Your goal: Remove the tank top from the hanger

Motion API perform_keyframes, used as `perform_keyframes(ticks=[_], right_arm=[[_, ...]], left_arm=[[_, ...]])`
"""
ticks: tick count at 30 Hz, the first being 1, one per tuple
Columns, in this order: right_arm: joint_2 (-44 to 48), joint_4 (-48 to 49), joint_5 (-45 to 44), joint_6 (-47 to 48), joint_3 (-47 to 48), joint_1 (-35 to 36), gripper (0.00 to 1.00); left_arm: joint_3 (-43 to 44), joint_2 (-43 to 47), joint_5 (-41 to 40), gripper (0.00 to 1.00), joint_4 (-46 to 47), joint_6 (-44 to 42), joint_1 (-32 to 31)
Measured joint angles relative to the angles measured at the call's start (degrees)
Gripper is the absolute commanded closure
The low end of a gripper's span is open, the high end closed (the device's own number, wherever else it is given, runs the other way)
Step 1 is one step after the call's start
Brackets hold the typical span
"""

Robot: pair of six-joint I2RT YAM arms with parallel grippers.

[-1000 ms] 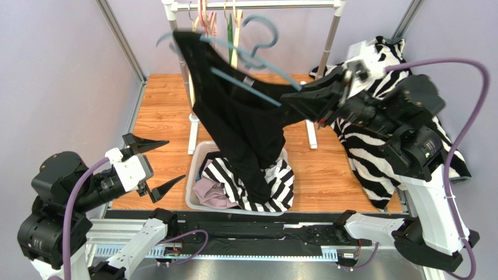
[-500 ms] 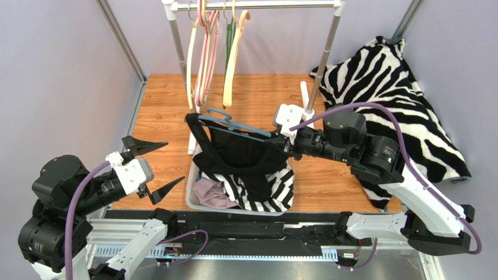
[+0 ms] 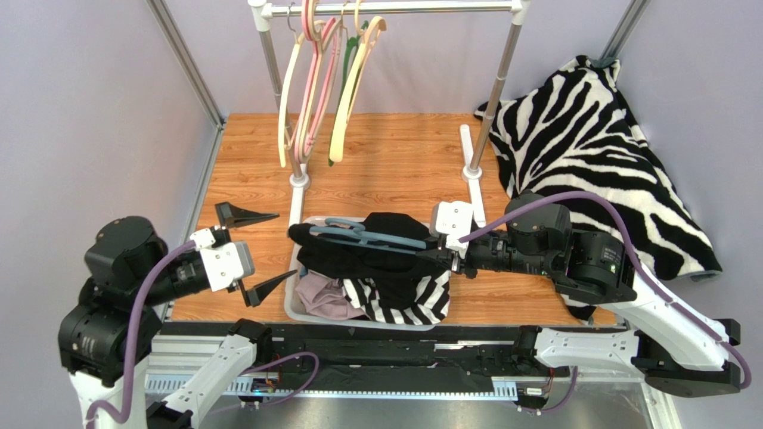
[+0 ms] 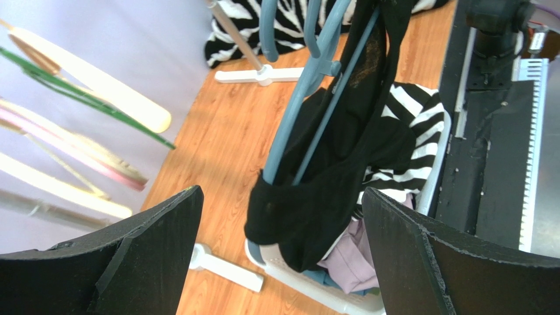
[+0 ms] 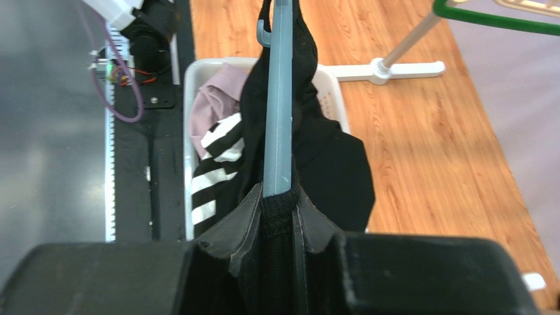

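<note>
Your right gripper [image 5: 277, 205] was clenched on one end of the blue-grey hanger [image 5: 277, 118], holding it out level over the white basket [image 3: 291, 302]. The black tank top [image 3: 376, 259] was on the hanger, one strap looped round the far tip. Its body sagged onto the striped garment [image 3: 407, 302] in the basket.

Now the trouble spots, as I read them. Black fabric was pinched in those right jaws along with the plastic, so any tug from the other side would have fought your own grip and stretched the top instead of freeing it. If the left jaws bit the hanger bar together with the strap, nothing would have slid off. A sideways pull on that long lever could also have twisted the hanger loose and dropped everything into the basket.

To the grippers, then. The right one was nearly closed, with only the hanger arm and a fold of cloth between its jaws. Your left gripper [image 3: 282, 247] was spread as wide as it goes, empty and touching nothing. It hung just left of the basket, with the strap end framed between its fingers [image 4: 131, 262] but out ahead of them.
</note>
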State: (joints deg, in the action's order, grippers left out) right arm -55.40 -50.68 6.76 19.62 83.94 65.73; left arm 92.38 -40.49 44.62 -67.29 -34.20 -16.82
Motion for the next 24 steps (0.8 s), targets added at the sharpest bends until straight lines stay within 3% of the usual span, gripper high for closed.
perform_keyframes(ticks=[5,14,19,24], right_arm=[[2.47,1.51,3.74,-2.93,-2.54,0.26,1.0],[8.59,9.81,8.81,-8.04,-11.98,0.26,1.0],[7.96,12.92,9.38,-8.9,-14.4,0.26,1.0],[8.04,14.21,9.33,-8.87,-14.62,0.26,1.0]], left_arm=[[-0.98,-2.4,4.85,0.02,-0.17,-4.07,0.04],[1.53,-7.93,13.75,0.07,-8.52,-11.56,0.04],[6.51,-14.08,14.97,0.1,-9.38,-16.92,0.04],[5.88,-15.98,14.12,0.12,-9.7,-20.04,-0.33]])
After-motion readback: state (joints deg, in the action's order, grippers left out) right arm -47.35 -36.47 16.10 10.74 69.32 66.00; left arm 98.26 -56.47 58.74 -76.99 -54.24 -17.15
